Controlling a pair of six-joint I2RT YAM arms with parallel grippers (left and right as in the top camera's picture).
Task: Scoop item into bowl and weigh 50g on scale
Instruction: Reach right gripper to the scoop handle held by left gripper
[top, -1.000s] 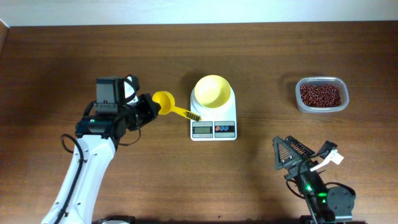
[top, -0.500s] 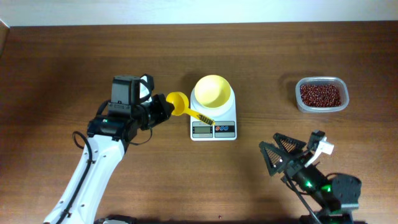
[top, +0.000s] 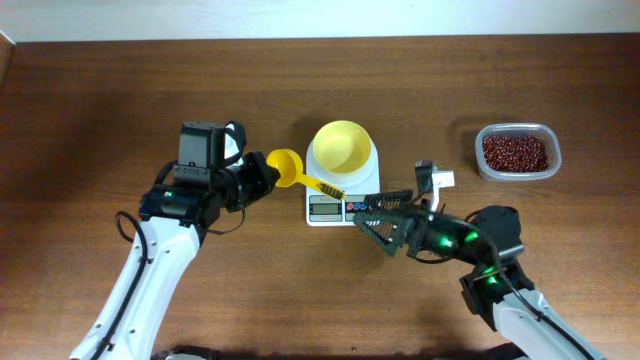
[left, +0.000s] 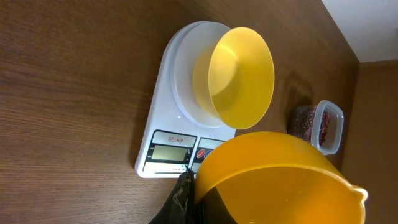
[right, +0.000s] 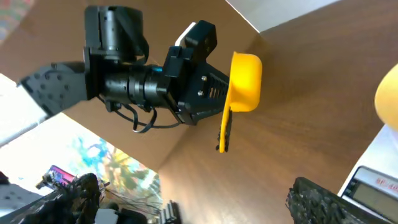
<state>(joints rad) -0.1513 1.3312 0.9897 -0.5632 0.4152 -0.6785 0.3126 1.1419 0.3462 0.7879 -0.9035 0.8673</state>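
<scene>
The left hand (top: 262, 178) is clamped on the cup end of the yellow scoop (top: 286, 164). It holds the scoop just left of the white scale (top: 324, 208), with the handle slanting toward the scale's front corner. The pale-yellow bowl (top: 342, 148) sits on the scale's platform. The right hand (top: 374, 212) has its fingers spread apart and hangs over the scale's front right corner, by the buttons. The red-brown beans (top: 515, 152) lie in a clear container (top: 484, 168) on the tabletop (top: 300, 290), well apart to the right of the scale.
</scene>
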